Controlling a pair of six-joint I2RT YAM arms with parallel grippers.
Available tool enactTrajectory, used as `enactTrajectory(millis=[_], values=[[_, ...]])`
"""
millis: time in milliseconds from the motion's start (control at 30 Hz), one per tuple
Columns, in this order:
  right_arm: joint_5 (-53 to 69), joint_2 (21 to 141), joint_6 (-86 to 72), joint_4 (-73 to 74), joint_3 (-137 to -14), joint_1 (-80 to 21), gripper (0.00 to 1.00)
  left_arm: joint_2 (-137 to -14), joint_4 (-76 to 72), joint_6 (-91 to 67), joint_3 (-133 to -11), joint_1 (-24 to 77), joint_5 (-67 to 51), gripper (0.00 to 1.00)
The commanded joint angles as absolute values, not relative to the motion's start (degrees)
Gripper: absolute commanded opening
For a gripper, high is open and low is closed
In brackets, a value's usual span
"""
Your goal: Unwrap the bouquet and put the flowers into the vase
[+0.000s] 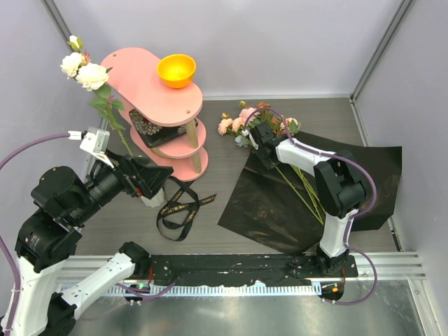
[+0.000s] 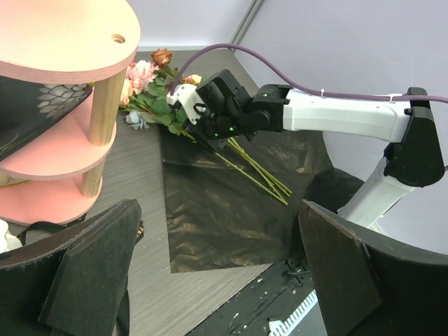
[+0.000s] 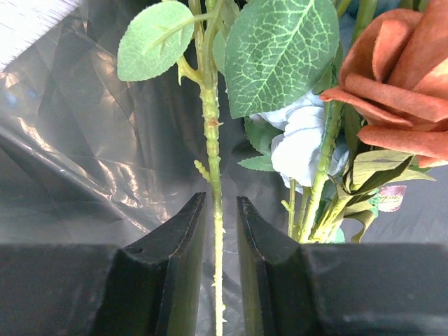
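Bouquet-to-vase transfer, stem pick-up. The glossy black wrapping sheet (image 1: pixel 381 178) lies spread flat on the right half of the table. On it lie the remaining flowers (image 1: pixel 241 122), their heads past its far corner and their stems running back across it. The pink shelf (image 1: pixel 140 77) stands between this pile and the vase (image 1: pixel 150 200), which is mostly hidden under the left gripper (image 1: pixel 155 183) and seems to hold the white roses (image 1: pixel 84 70) already. The left gripper's fingers are spread wide and carry nothing. The loose ribbon (image 1: pixel 183 208) lies on the table nearby. The right gripper (image 3: pixel 220 199) straddles a single green stem (image 3: pixel 211 126), with its jaws narrowly apart. The stem sits nearer one finger and is not visibly pinched. Main hazards, by judgement:

- The long stem could sweep into the shelf or the white roses on its way across.
- The left gripper, parked at the vase, could block the mouth or tip the vase.
- The slick sheet could be dragged along if the fingers graze it.
- Leaves tangled with the pale blue bloom (image 3: pixel 304 140) and the brown rose (image 3: pixel 399 77) could pull neighbouring flowers up with the chosen stem.
- An off-centre closure could let the thin, nubbed stem slip out of the fingers.
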State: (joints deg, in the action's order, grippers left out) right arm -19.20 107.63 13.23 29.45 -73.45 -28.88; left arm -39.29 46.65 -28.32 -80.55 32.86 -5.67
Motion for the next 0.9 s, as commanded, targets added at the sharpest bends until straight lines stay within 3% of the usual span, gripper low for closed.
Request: enactTrajectory(millis=[0,167,333,467,567,867], values=[[-18.2,107.2,14.0,27.6,-74.6,-28.9,0.3,-39.8,46.6,-28.5,-80.7,32.6,-7.1,1.0],[-18.0,108.6,13.9,27.7,-75.2,-28.8,0.25,-39.7,46.9,-28.3,-80.9,32.6,-7.0,1.0],[-21.8,105.6,13.6,27.7,-75.9,-31.4,0.01,-39.6,47.3,-28.2,-80.7,32.6,-6.4,1.0],[-27.2,97.8,14.3,28.4,-76.2,-33.7,0.01,-40.1,47.3,-28.1,-80.6,32.6,-6.2,1.0],[-24.6,88.1,14.9,28.4,-75.9,-34.3,0.01,-40.5,47.0,-28.0,-80.4,32.6,-6.2,1.0],[-16.9,58.6,15.7,9.7,-62.7,-34.0,0.01,-42.1,42.9,-29.5,-79.6,32.6,-9.0,1.0]])
